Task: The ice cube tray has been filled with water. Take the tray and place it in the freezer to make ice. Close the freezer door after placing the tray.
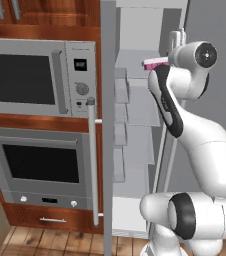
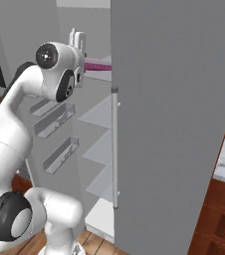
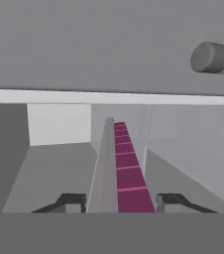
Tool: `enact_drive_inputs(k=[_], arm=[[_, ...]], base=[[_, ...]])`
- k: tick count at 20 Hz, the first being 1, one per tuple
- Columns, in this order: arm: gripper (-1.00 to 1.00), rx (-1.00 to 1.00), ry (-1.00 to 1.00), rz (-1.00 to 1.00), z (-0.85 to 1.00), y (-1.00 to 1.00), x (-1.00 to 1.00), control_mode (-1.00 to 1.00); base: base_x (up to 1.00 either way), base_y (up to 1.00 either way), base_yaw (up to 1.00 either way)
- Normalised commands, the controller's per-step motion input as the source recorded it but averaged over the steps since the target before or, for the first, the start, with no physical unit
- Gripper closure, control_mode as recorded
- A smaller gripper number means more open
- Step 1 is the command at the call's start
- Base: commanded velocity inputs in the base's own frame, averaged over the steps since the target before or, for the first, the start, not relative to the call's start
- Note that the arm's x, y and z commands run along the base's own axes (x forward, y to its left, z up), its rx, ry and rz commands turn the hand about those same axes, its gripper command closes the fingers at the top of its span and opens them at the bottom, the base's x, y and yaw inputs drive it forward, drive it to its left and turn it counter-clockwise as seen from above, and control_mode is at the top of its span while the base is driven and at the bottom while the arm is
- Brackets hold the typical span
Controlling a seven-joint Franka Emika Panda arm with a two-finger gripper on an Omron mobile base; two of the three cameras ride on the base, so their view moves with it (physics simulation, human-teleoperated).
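Hand (image 3: 120, 202) closure is on the ice cube tray (image 3: 121, 168): both dark fingertips stand against the tray's long sides, one on the pale face and one on the magenta face, so the tray sits edge-on between them. In the base views the tray (image 1: 155, 62) projects from the wrist at upper-shelf height, inside the open freezer (image 1: 135, 125).

Step in hand: placement. The tray is carried into the compartment but appears not yet set down; no shelf contact can be confirmed. The next move calls for bringing the tray over a white shelf (image 2: 97, 117), levelling it so that the water stays in the cells, lowering it to rest, then parting the fingers and retracting without catching the door bins (image 2: 59, 154). After that, the freezer door (image 1: 107, 120) must be swung shut, probably by its long bar handle (image 1: 91, 160).

Materials and shapes:
- Tray: thin rigid rectangle, matte, magenta side ruled into cells by lighter lines.
- Shelves: flat, pale, translucent-looking panels.
- Door: smooth grey slab.
- Handle: round brushed-metal bar.
- Microwave (image 1: 35, 77) and oven (image 1: 40, 165): silver fronts, dark glass, set in wood cabinetry.
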Motion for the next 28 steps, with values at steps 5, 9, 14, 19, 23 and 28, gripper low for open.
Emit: enact_drive_inputs(k=[5, 9, 14, 19, 23, 28], arm=[[1.0, 0.0, 0.07, 0.0, -0.3, 0.0, 0.67, -1.0], [1.0, 0.0, 0.04, 0.01, -0.34, 0.0, 0.65, -1.0], [1.0, 0.0, 0.01, 0.0, -0.33, 0.0, 0.64, -1.0], [1.0, 0.0, 0.09, 0.0, -0.39, -0.05, 0.69, -1.0], [1.0, 0.0, 0.18, 0.0, -0.35, -0.31, 0.85, -1.0], [-1.0, 0.0, 0.23, 0.0, -0.26, -0.09, 0.98, -1.0]], base=[[0.0, 0.0, 0.0], [0.0, 0.0, 0.0], [0.0, 0.0, 0.0], [0.0, 0.0, 0.0], [0.0, 0.0, 0.0], [0.0, 0.0, 0.0]])
